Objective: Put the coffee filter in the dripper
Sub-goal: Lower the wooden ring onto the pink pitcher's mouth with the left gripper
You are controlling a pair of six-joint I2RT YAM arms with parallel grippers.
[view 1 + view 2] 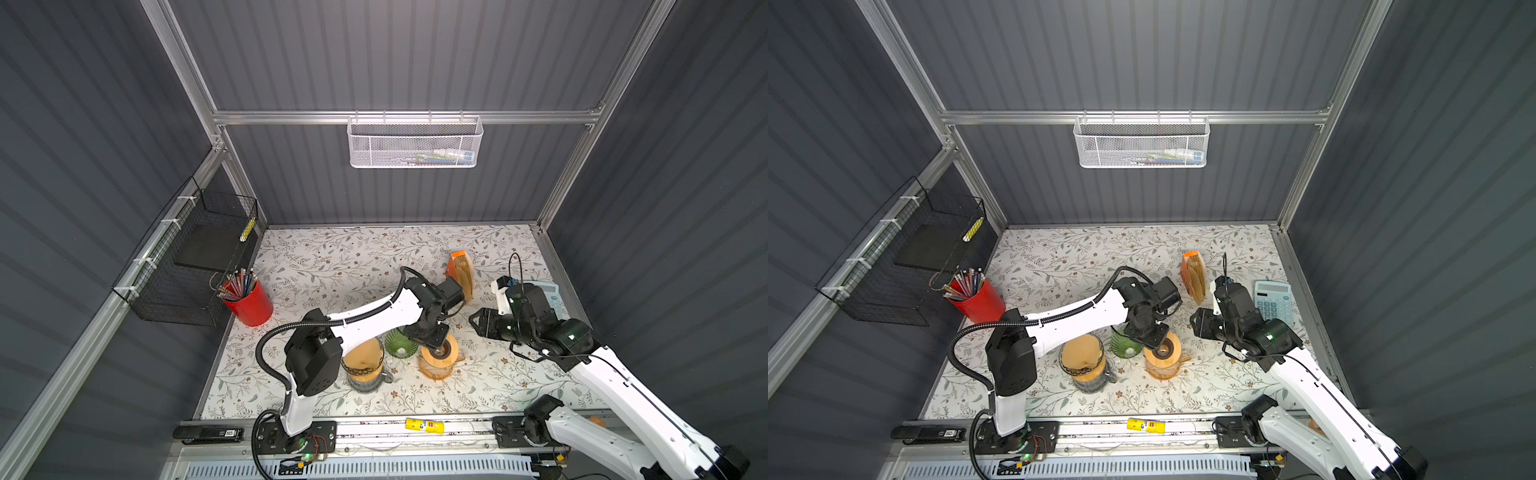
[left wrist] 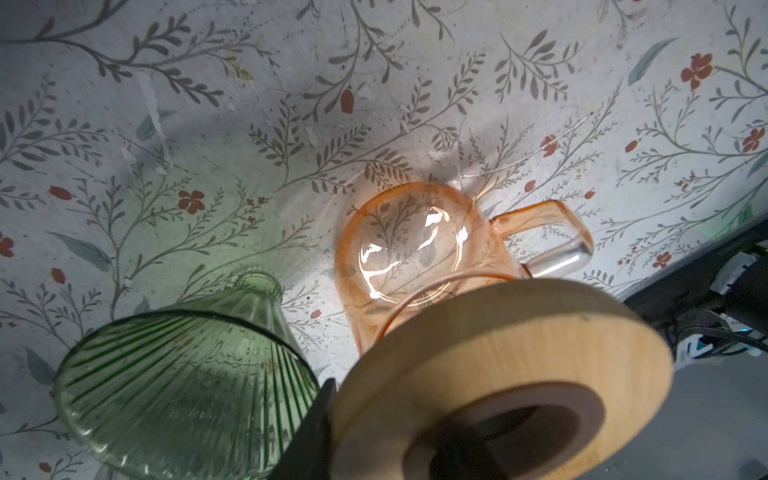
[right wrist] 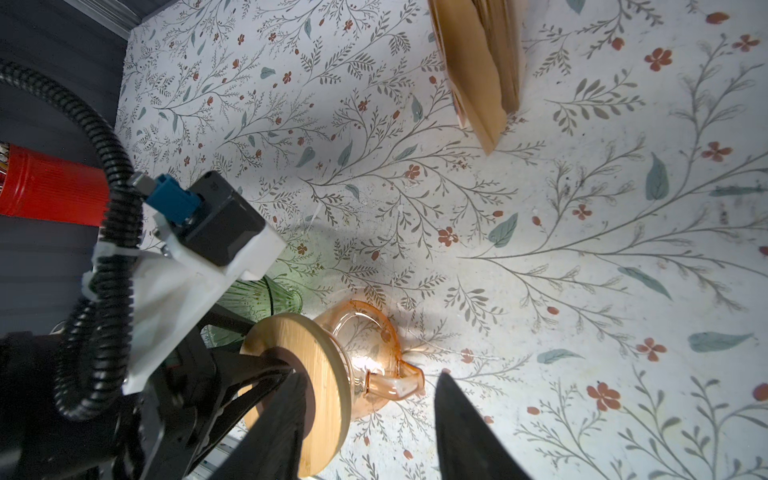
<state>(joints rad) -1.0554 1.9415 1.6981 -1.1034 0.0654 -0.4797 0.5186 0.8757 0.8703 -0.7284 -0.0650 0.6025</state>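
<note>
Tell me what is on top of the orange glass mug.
A round wooden ring, pinched by the left gripper, over its mouth. Whether it touches the rim is hidden.

Left arm stretched toward the middle, left gripper pointing down, jaws clamped, right gripper hovering alongside, jaws apart

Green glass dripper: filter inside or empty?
Empty. The green glass dripper shows only clear ribbed glass in the left wrist view, no paper inside.
</note>
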